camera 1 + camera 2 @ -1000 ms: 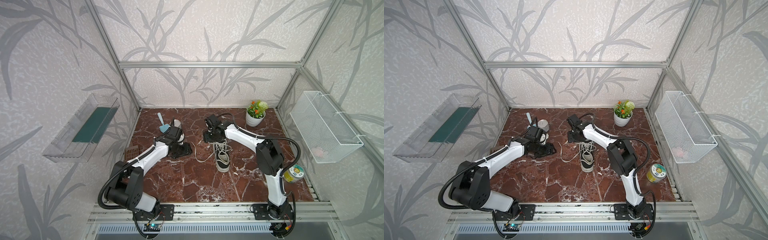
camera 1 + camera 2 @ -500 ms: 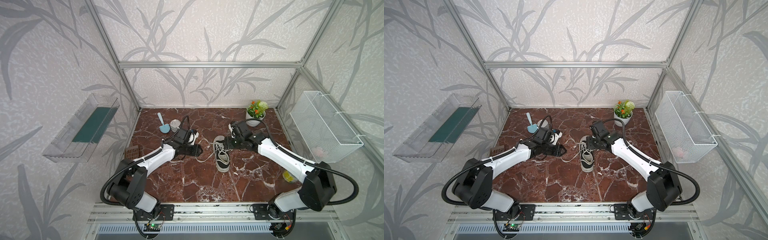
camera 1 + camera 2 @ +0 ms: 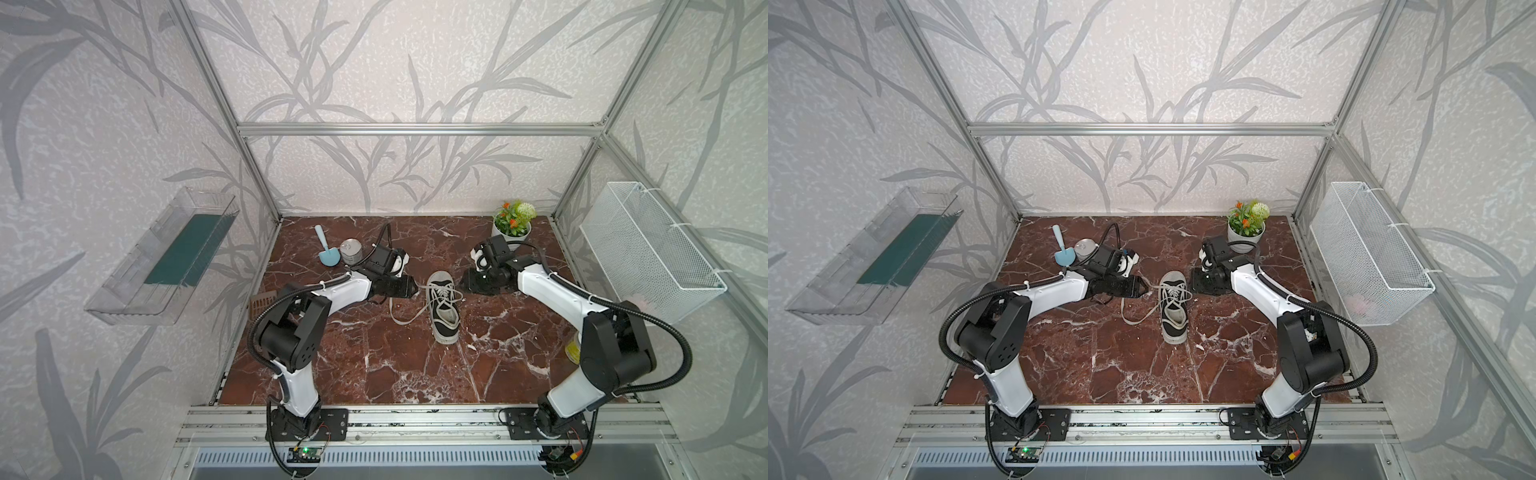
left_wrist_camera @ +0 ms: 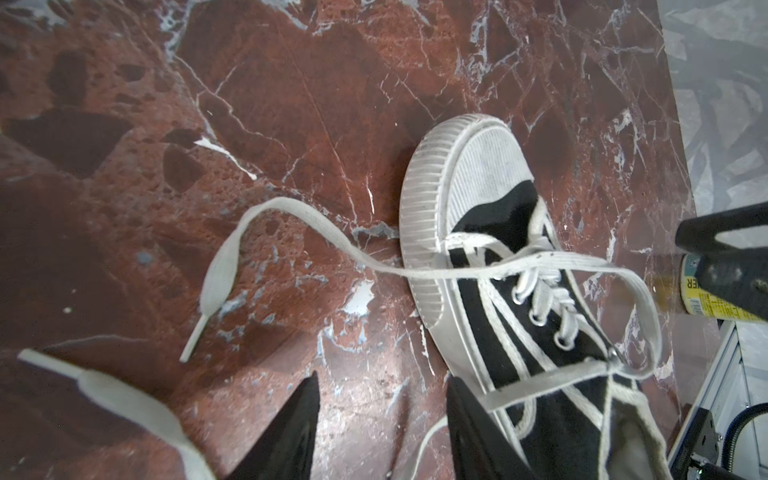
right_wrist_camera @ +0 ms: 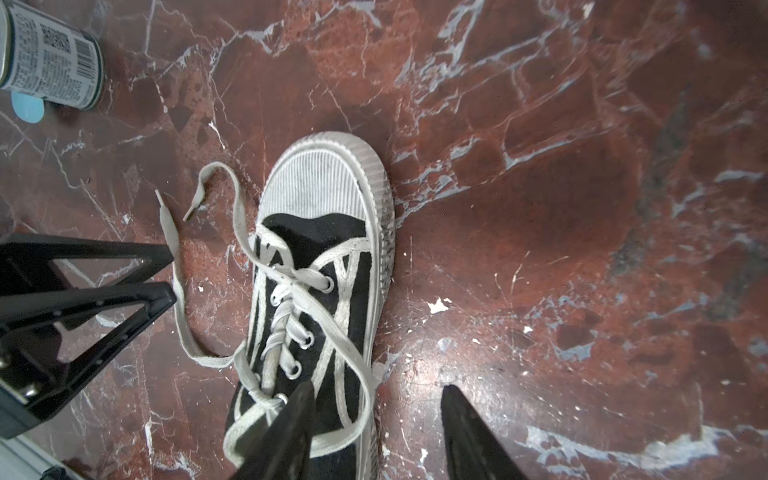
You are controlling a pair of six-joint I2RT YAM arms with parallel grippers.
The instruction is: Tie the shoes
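Red marble surface [image 3: 374,365] spreads wide beyond the toe of the sneaker [image 3: 444,311]; left claw [image 4: 382,378] and right claw [image 5: 376,386] stand open, flanking its laces.

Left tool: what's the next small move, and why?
Probably close the left tool on the lace: its jaws stand open, and in the right wrist view a loose strand crosses the gap at its tips. The sneaker is not yet tied; the right tool is open too.
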